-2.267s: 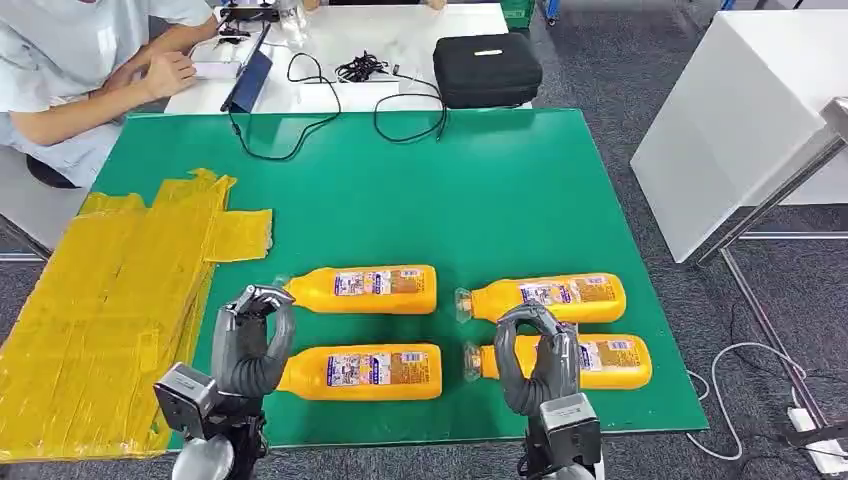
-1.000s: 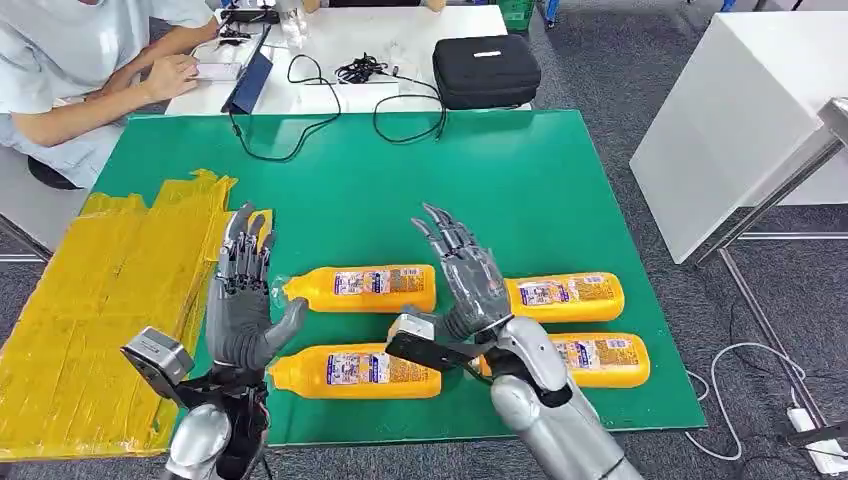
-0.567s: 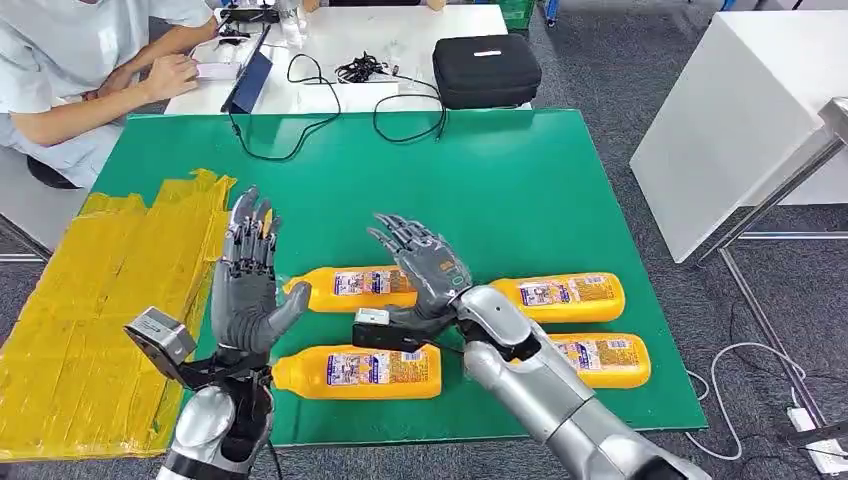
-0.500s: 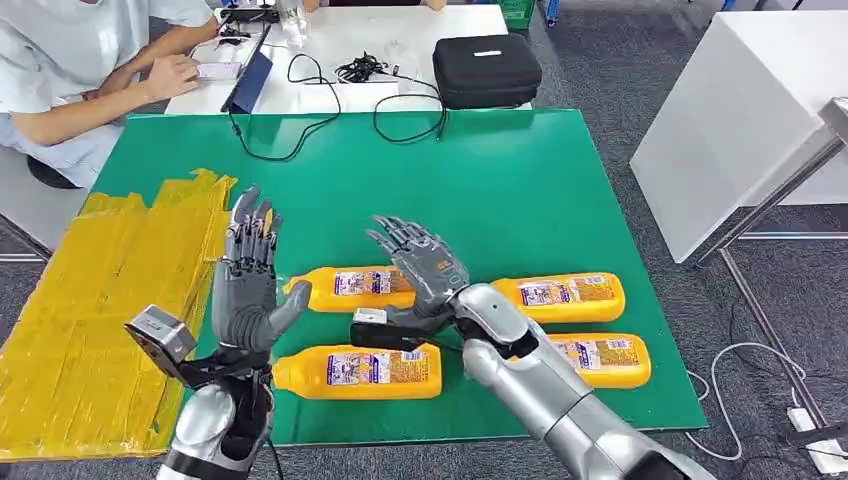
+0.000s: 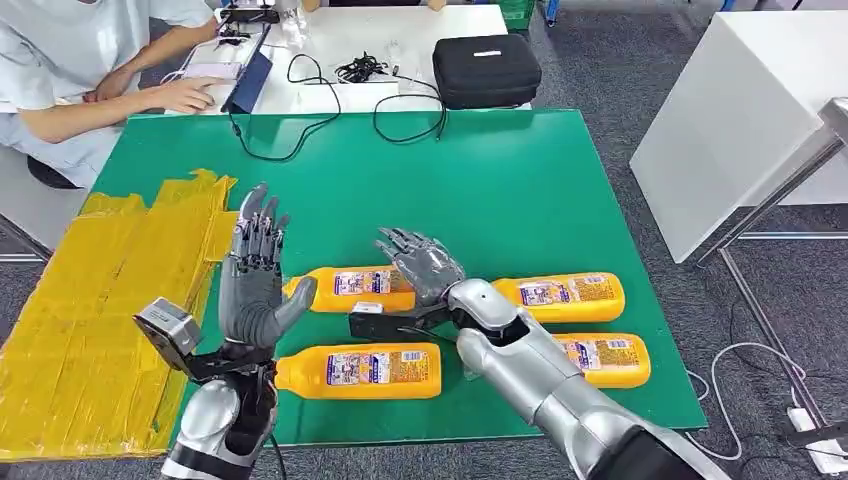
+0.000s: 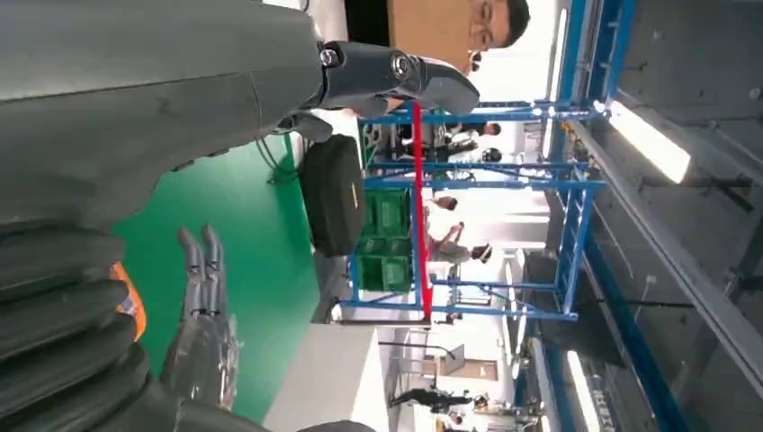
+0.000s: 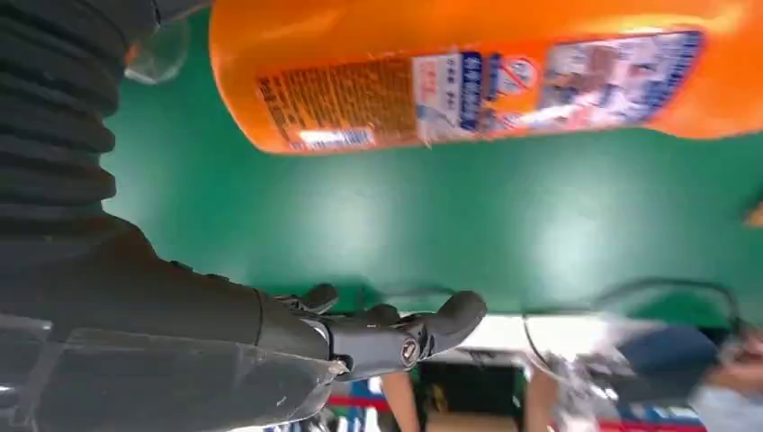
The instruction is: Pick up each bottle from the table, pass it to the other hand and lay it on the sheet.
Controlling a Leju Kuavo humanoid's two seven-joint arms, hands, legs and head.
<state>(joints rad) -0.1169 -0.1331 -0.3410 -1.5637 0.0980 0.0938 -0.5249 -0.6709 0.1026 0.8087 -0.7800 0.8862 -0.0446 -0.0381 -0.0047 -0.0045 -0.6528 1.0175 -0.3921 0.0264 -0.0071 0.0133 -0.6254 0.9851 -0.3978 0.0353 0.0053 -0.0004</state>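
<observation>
Both arms have come up from the bottom edge of the head view, where the robot hands hung curled a couple of seconds ago. The right robot hand [image 5: 425, 265] now reaches across toward the centre of the frame, fingers spread and holding nothing, over the base of the upper-left bottle [image 5: 350, 288]; whether it touches the bottle I cannot tell. The left robot hand [image 5: 255, 275] stands raised with fingers apart, also empty, just left of that same bottle, near the edge of the yellow sheet [image 5: 100, 300] in the lower left.

All four orange bottles lie on the green table [image 5: 500, 180]: the lower-left bottle [image 5: 358, 370], the upper-right bottle [image 5: 565, 296] and the lower-right bottle [image 5: 600, 358] sit untouched. None is on the sheet yet.

It looks like the first pick is about to begin, the right hand open over the upper-left bottle while the left waits to receive it.
</observation>
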